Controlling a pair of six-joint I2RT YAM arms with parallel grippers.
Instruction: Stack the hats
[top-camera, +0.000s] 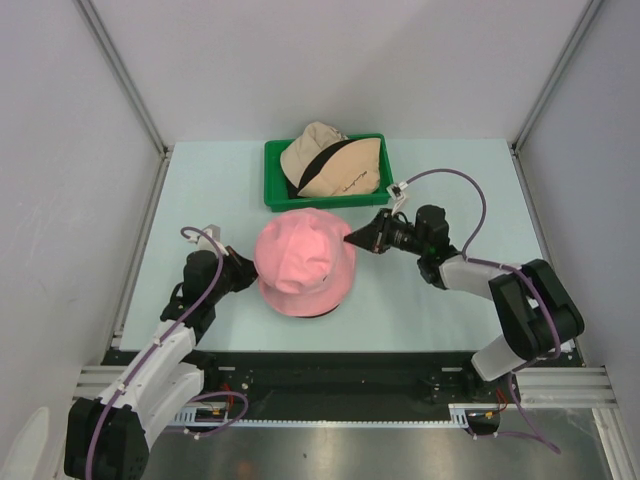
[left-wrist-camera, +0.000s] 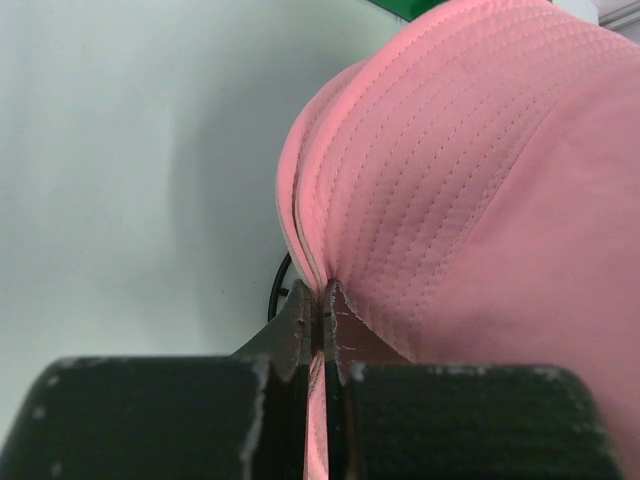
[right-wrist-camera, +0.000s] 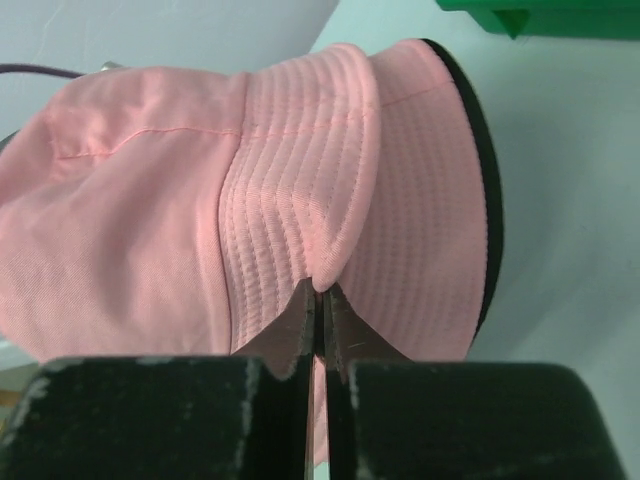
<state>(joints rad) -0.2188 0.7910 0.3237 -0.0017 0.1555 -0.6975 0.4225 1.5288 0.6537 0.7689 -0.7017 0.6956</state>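
— Pink bucket hat centre-table, just in front of green tray with beige hat inside. Held how?

— Pinched shut on opposite brim folds by left gripper and right gripper. Raise both sides evenly, level; no tugging apart.

The pink hat fills the middle of the table, with the left gripper pinched on its left brim and the right gripper on its right, so both flanks are blocked. Just behind, the green tray, heaped with a beige hat, closes the far side. Bare table lies open at both far corners and along the near strip; walls bound three sides.
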